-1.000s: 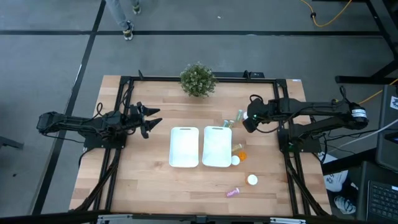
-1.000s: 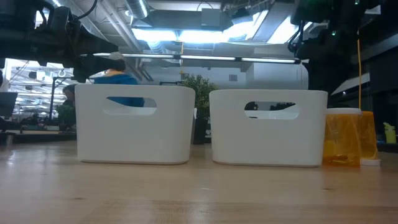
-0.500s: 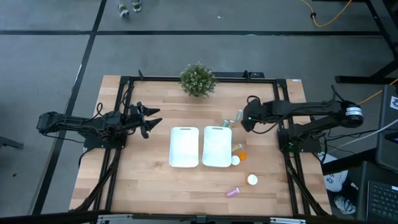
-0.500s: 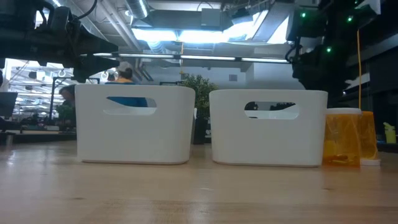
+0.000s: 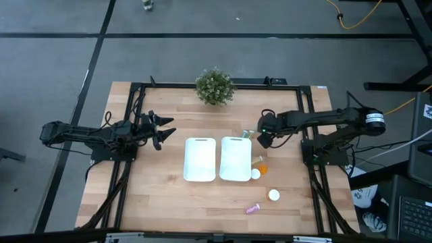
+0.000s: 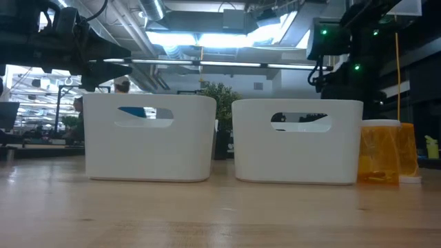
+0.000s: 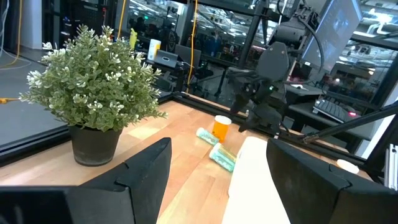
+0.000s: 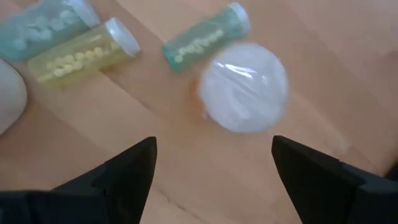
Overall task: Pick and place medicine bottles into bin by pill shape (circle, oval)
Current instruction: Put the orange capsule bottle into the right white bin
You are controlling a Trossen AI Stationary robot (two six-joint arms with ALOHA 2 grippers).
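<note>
**Inspector:** Starting nearest the front edge: what is lying there?

**Aide:** A pink bottle is lying on its side, long axis running roughly left to right. Just behind it an orange bottle is standing upright, white cap up.

**Inspector:** And by the bins?

**Aide:** Two white bins are sitting side by side at mid-table. Beside the right bin, more orange bottles are resting close together.

**Inspector:** The right gripper?

**Aide:** The right gripper is hovering at that bin's far right corner, fingers spread and gripping nothing. Directly under it one bottle is standing upright, cap facing the wrist camera. Beside it a teal bottle, a yellowish one and another teal one are lying flat, their long axes roughly parallel.

**Inspector:** The left gripper?

**Aide:** The left gripper is waiting left of the bins, jaws apart, empty. A potted plant is standing at the far edge.
</note>
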